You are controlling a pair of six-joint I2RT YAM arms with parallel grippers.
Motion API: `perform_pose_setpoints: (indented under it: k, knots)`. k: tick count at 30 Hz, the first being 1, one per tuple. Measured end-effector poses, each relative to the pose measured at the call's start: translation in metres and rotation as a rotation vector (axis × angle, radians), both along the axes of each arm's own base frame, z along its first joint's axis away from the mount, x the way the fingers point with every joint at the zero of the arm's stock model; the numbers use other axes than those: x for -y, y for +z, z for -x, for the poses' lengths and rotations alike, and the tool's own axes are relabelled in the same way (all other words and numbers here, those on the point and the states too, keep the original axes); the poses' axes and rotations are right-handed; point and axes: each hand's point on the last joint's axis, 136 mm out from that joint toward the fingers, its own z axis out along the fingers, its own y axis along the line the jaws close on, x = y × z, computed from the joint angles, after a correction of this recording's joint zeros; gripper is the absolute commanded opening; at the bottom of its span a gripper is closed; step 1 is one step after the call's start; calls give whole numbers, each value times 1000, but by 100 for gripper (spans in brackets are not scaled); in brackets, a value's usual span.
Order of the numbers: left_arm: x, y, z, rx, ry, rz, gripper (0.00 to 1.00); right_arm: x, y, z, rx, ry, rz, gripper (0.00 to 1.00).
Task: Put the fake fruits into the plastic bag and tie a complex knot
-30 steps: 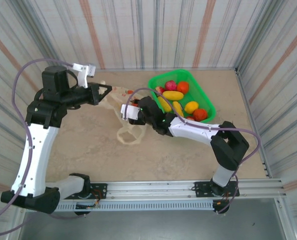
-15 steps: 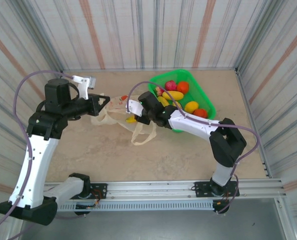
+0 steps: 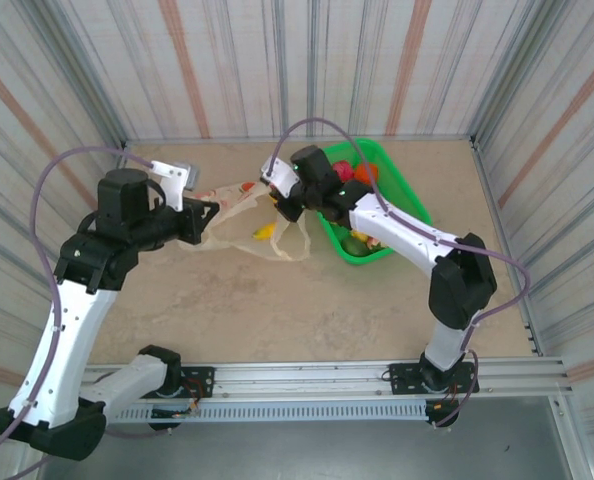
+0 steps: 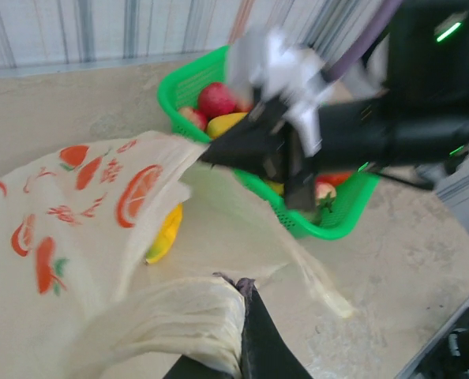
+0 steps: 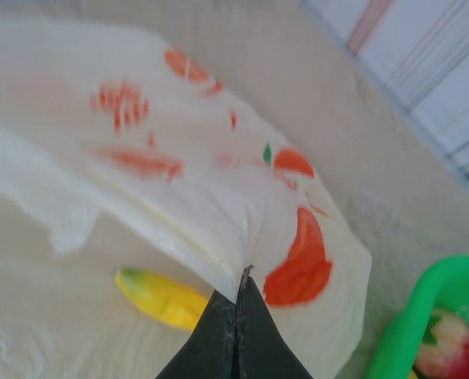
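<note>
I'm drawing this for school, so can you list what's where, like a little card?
plastic bag: cream, orange-slice prints, pulled up between both arms
left fingers: shut on one bag edge
right fingers: shut on the opposite edge
banana: yellow, inside the bag
green basket: beside the bag
other fruits: in the basket

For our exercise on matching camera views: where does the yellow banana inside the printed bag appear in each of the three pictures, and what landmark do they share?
Top external: the yellow banana lies just left of centre.
Left wrist: lower left of centre, inside the lifted plastic bag.
Right wrist: near the bottom, left of centre.
Shared landmark: the green basket, to the banana's right in every view.
</note>
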Motion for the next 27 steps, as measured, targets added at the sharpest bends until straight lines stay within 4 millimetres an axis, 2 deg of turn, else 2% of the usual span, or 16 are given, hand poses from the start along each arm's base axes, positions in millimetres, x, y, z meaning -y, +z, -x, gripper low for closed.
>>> perform_pose_setpoints:
  k: [4, 6, 8, 12, 15, 17, 18, 19, 20, 23, 27]
  knots:
    - [-4, -16, -2, -32, 17, -31, 0, -8, 54, 2, -58, 23, -189, 0]
    - [-5, -24, -3, -49, 26, -42, 0, -10, 71, 4, -109, 37, -269, 0]
    - [-6, -31, -4, -67, 31, -48, 0, -8, 76, 4, -164, 43, -324, 0]
    - [-1, -47, -6, -116, 25, -29, 0, 1, 70, -7, -269, 39, -385, 0]
    - [8, -62, -6, -161, 8, 21, 0, 5, 52, -17, -320, 19, -393, 0]
    - [16, -73, -5, -193, -15, 77, 0, 4, 33, -19, -357, 10, -385, 12]
    - [20, -76, -4, -206, -26, 101, 0, 3, 26, -18, -369, 6, -380, 20]
    - [24, -79, -3, -216, -39, 129, 0, 4, 17, -18, -384, 1, -370, 34]
    - [28, -81, -2, -228, -51, 154, 0, 3, 11, -17, -396, -2, -365, 41]
    - [36, -78, -2, -233, -79, 209, 0, 2, 9, -17, -407, -9, -367, 44]
    - [42, -64, -2, -201, -114, 258, 0, 8, 21, -15, -374, -27, -383, 41]
